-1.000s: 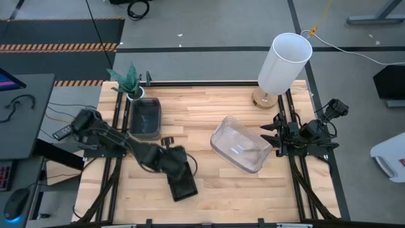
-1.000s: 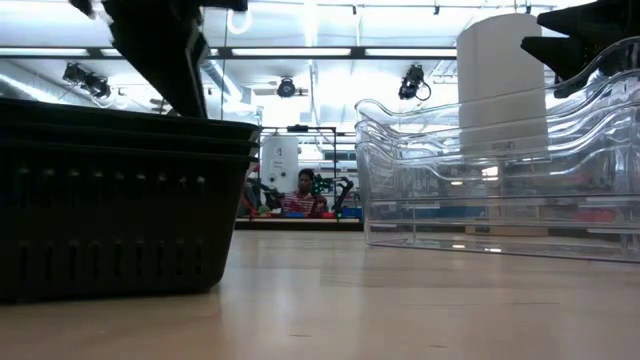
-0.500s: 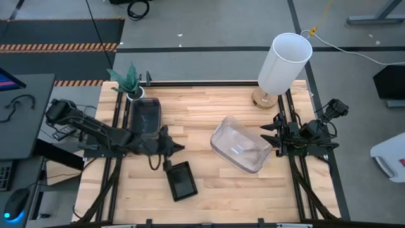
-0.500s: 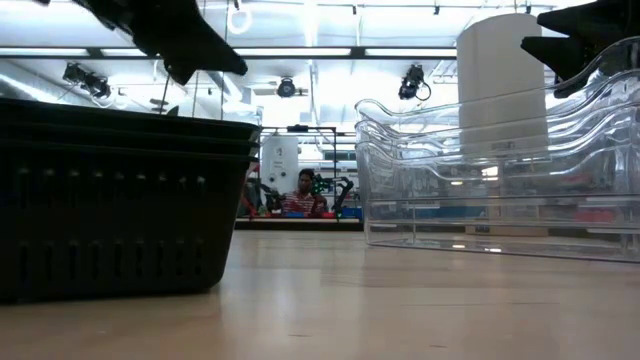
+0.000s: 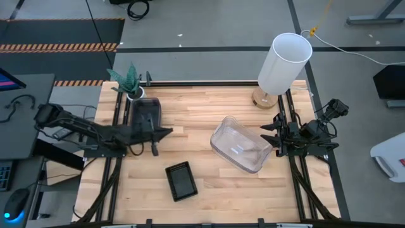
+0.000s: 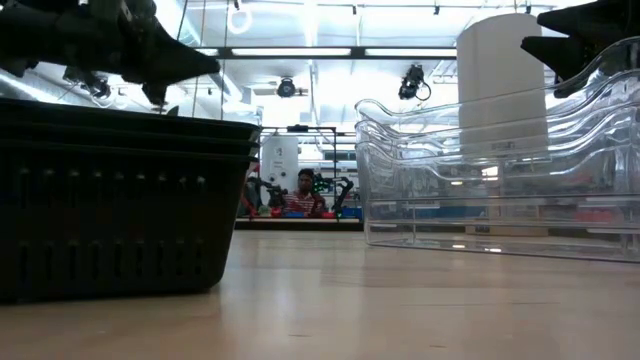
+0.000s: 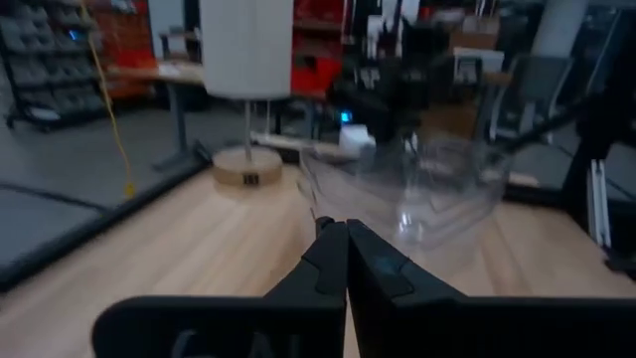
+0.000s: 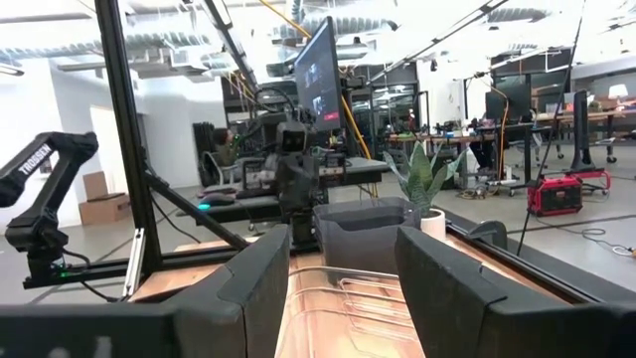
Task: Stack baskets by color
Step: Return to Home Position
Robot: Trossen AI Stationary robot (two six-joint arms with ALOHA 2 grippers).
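Simply pale wooden table (image 5: 209, 107) under black baskets (image 5: 181, 182), grey floor (image 5: 209, 63) around.

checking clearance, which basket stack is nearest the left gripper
The smoky grey stack beside the potted plant: the left gripper is right at its edge, while the black stack and the clear stack sit farther off.
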